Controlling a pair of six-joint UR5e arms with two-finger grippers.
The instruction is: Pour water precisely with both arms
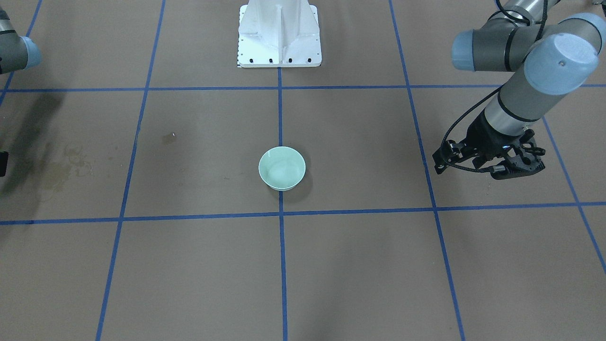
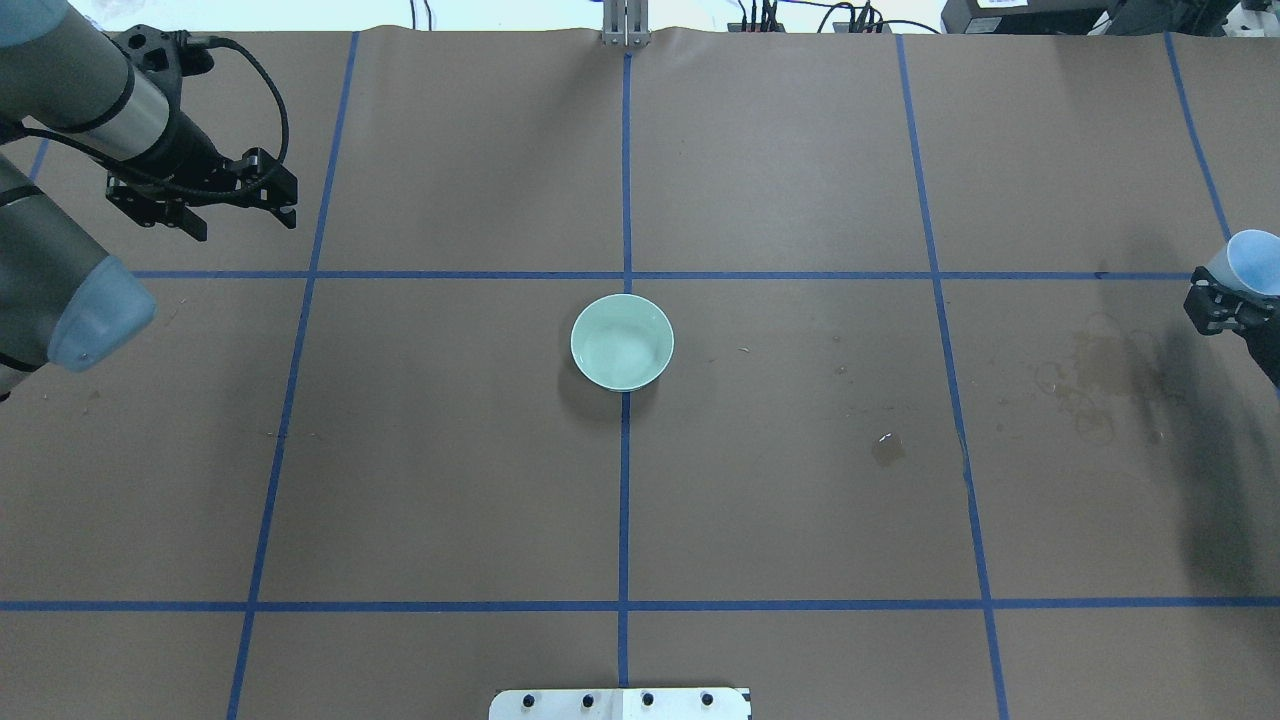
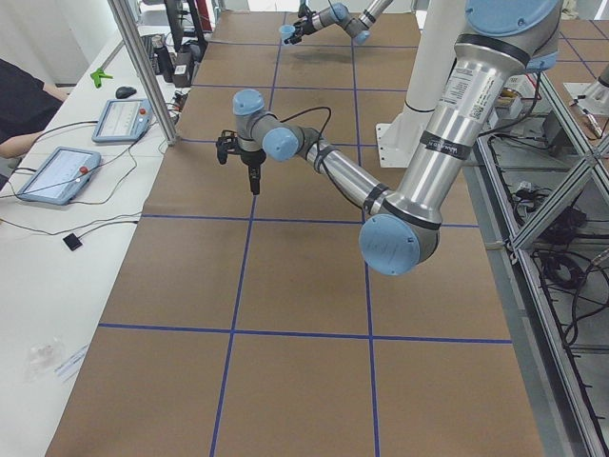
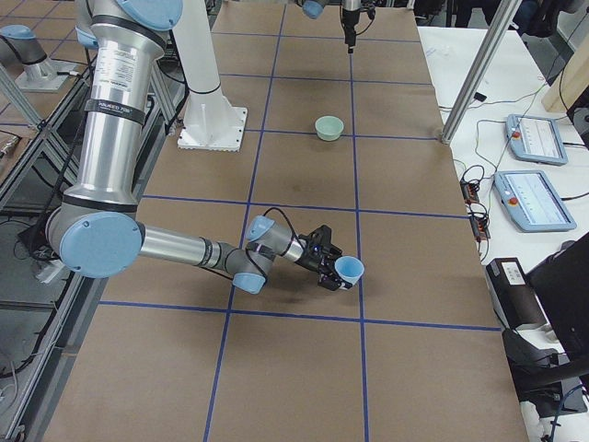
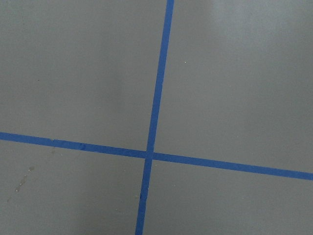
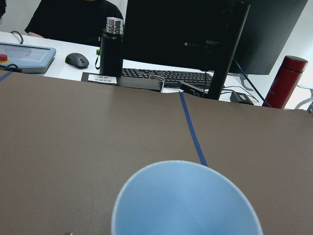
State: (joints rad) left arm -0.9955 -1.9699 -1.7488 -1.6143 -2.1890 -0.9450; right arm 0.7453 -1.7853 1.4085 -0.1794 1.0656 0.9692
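Observation:
A pale green bowl (image 1: 281, 168) (image 2: 622, 341) (image 4: 329, 127) stands at the table's middle on the blue tape line. A faint sheen of water (image 2: 618, 352) shows inside it. My right gripper (image 2: 1228, 298) (image 4: 328, 265) is shut on a light blue cup (image 2: 1255, 262) (image 4: 349, 269) (image 6: 186, 200), held tilted near the table's right end, far from the bowl. No stream shows. My left gripper (image 1: 513, 171) (image 2: 215, 215) (image 3: 254, 186) hangs point-down over the table's far left part. It holds nothing and its fingers are wide open.
A small wet spot (image 2: 887, 447) (image 1: 169, 138) and dull brown dried stains (image 2: 1100, 370) mark the paper on the right half. The white pedestal (image 1: 279, 33) stands at the robot's edge. Tablets (image 4: 534, 138), a black bottle (image 6: 111, 46) and a monitor (image 6: 195, 29) line the operators' side.

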